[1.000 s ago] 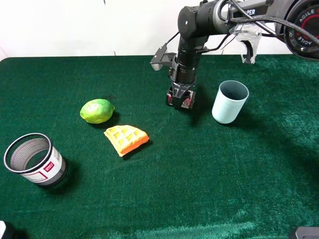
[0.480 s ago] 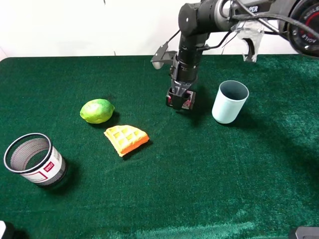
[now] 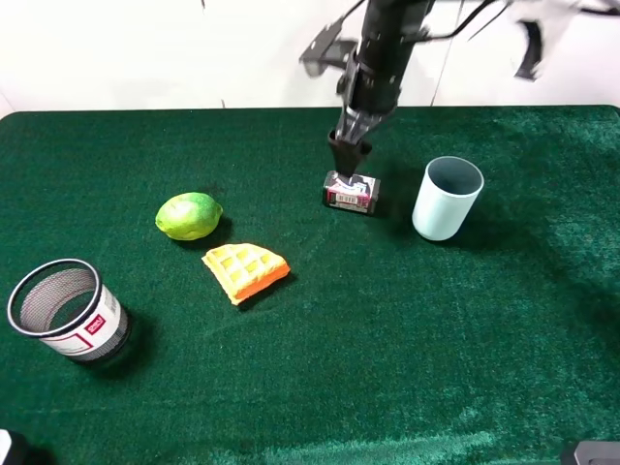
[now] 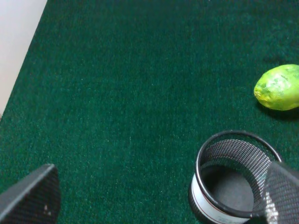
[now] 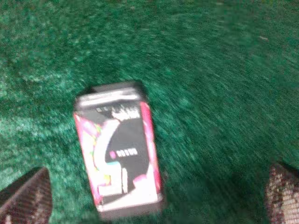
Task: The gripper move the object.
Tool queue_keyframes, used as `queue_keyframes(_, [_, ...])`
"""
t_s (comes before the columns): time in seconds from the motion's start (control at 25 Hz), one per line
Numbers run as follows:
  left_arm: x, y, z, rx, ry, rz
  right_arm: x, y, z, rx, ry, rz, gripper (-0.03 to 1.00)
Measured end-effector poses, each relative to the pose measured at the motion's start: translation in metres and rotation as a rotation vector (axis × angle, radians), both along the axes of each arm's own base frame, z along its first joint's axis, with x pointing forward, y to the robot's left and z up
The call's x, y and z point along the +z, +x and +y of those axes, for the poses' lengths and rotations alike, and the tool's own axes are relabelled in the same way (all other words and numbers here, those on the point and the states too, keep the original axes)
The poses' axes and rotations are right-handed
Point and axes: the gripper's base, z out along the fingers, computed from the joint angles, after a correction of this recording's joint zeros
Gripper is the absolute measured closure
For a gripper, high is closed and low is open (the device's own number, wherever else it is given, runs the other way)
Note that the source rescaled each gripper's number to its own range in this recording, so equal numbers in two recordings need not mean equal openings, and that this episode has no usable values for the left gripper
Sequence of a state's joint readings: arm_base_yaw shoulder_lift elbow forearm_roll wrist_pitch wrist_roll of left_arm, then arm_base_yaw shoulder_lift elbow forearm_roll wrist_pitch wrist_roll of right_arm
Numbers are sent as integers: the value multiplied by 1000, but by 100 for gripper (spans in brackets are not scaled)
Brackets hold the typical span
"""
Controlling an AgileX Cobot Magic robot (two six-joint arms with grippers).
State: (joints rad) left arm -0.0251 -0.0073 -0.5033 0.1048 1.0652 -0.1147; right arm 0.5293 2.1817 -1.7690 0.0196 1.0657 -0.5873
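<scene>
The object, a small black box (image 3: 351,192) with pink and white graphics, lies on the green cloth left of the light blue cup (image 3: 447,199). My right gripper (image 3: 350,151) hangs just above the box, pointing down, apart from it. In the right wrist view the box (image 5: 119,158) lies flat below, and the right gripper (image 5: 154,196) is open, with its fingertips (image 5: 25,196) far out at the frame's two sides. My left gripper (image 4: 159,196) is open and empty over the cloth near the mesh cup.
A green lime (image 3: 189,215) and an orange waffle piece (image 3: 245,270) lie left of the box. A black mesh cup (image 3: 66,310) stands at the front left; it also shows in the left wrist view (image 4: 236,175), as does the lime (image 4: 278,87).
My right gripper has let go of the box and risen straight up. The box stays on the cloth where it was set down.
</scene>
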Motion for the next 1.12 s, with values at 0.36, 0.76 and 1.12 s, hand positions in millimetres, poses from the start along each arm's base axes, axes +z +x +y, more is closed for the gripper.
queue_keyframes(0.36, [0, 0, 0, 0, 0, 0, 78, -23, -19, -130, 8, -58, -3])
queue_keyframes(0.76, [0, 0, 0, 0, 0, 0, 159, -82, -52, -225, 128, -162, -3])
queue_keyframes(1.12, [0, 0, 0, 0, 0, 0, 174, -169, -100, -337, 192, -148, -3])
